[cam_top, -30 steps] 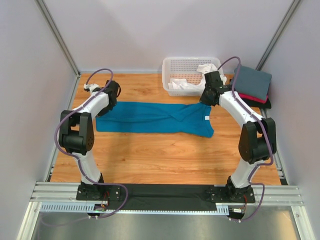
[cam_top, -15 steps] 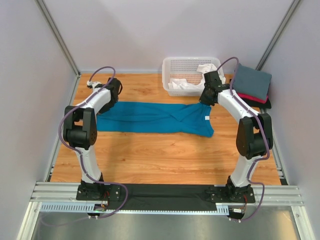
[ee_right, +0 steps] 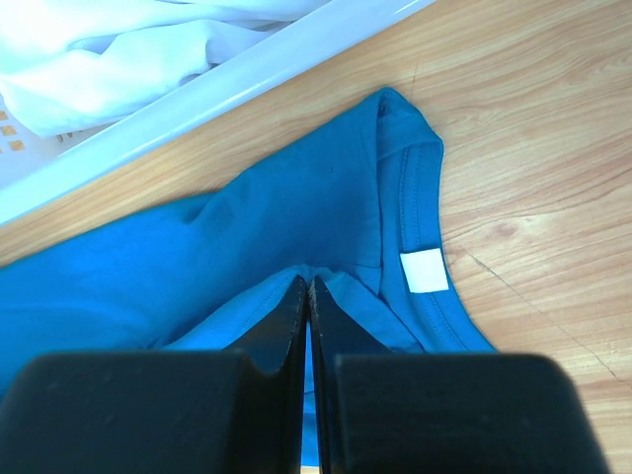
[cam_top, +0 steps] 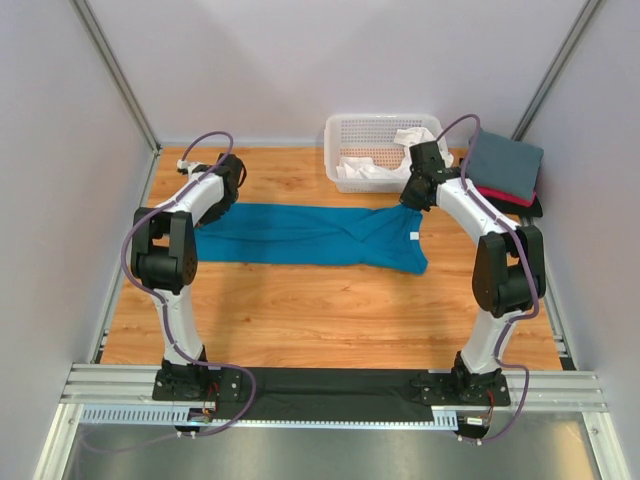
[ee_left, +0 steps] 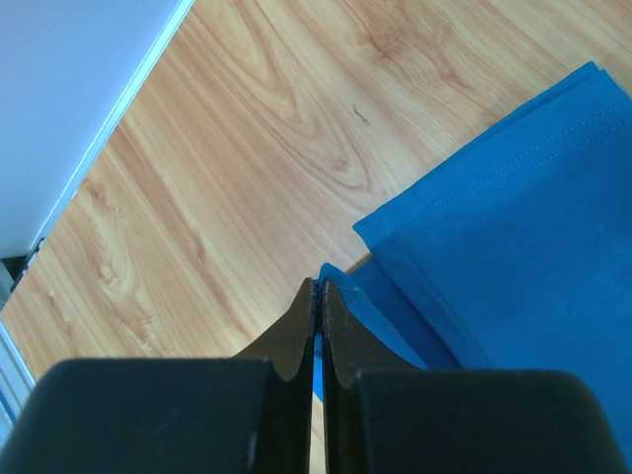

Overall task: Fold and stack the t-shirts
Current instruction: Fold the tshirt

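The teal t-shirt [cam_top: 300, 235] lay stretched across the wooden counter [cam_top: 320, 300], thin, limp and light, likely to sag between holds. The left end effector [ee_left: 318, 288] was pinched shut on its hem corner [ee_left: 346, 284], the right end effector [ee_right: 307, 283] on a fold beside the collar [ee_right: 420, 188]: sensible grip points.

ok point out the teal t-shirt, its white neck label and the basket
teal t-shirt [cam_top: 300, 235], top external view, middle of the flattened body
white neck label [ee_right: 426, 271], right wrist view, centre of the label
white basket [cam_top: 385, 119], top external view, far rim
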Controlling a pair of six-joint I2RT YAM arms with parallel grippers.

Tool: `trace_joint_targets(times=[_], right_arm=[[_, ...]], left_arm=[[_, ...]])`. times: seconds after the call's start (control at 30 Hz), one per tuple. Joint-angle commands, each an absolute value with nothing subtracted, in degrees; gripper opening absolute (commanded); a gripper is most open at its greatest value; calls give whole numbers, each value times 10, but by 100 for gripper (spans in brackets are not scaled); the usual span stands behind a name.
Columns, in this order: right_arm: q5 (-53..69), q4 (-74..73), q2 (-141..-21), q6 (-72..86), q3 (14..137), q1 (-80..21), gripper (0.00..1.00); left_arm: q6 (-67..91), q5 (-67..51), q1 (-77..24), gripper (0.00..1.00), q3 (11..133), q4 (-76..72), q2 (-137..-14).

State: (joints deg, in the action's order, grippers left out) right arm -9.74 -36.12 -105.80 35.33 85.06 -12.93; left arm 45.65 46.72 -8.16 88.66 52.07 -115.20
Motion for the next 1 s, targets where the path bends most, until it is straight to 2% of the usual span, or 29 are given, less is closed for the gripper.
trace_joint_targets(times=[0.0,0.97], right_arm=[[-100,-337,-1059,359,870,-127,0],[-80,-315,-1107,349,917,-125,0]], left_arm=[[444,475,-82,0,911,530,-1152],[445,476,-82,0,927,534,-1163]])
